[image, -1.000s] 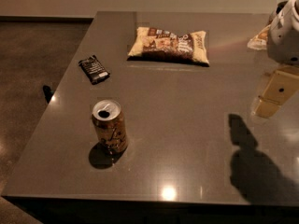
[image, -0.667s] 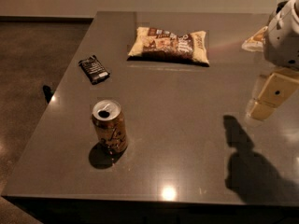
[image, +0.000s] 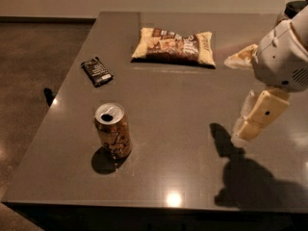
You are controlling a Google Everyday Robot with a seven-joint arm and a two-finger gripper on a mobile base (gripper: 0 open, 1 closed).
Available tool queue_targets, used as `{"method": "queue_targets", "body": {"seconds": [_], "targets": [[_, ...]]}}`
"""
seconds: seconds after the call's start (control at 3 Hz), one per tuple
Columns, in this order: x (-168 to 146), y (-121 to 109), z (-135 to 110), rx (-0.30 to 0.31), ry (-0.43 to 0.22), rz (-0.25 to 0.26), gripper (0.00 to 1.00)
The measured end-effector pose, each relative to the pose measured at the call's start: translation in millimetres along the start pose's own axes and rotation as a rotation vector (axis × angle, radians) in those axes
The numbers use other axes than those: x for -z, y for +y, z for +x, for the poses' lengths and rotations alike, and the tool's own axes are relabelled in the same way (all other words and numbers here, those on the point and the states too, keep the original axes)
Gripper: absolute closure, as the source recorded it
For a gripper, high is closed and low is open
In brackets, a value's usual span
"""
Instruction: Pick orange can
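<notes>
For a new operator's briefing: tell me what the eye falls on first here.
The orange can stands upright and alone near the front-left of the table. The pale gripper hangs above the table at the view's right, well apart from the can, casting a dark shadow. Farther back lie a snack bag and a black wrapper.

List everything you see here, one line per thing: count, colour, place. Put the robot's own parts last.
orange can: one, orange-brown with dark markings and a silver top, upright on the table's near left part.
snack bag: one, yellow-brown, lying flat at the table's far middle.
black wrapper: one, black, lying flat near the table's left edge, beyond the can.
table: one, dark grey, fills most of the view.
floor: brown, left of the table.
arm: one, pale grey, at the right edge over the table.
gripper: one, cream, hanging below the arm at the right, above the table, far from the can.
</notes>
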State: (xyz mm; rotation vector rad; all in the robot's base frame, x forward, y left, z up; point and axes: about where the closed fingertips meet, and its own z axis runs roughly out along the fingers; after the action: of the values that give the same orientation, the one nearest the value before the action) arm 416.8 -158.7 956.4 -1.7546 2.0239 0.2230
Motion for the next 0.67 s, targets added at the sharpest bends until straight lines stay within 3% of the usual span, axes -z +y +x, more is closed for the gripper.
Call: {"method": "queue_targets", "body": {"seconds": [0.33, 0.67], "targets": [[-32.2, 15.4, -24.5, 0.024, -0.106, -0.065, 0.00], [-54.5, 19.8, -43.1, 0.032, -0.175, -0.081, 0.00]]}}
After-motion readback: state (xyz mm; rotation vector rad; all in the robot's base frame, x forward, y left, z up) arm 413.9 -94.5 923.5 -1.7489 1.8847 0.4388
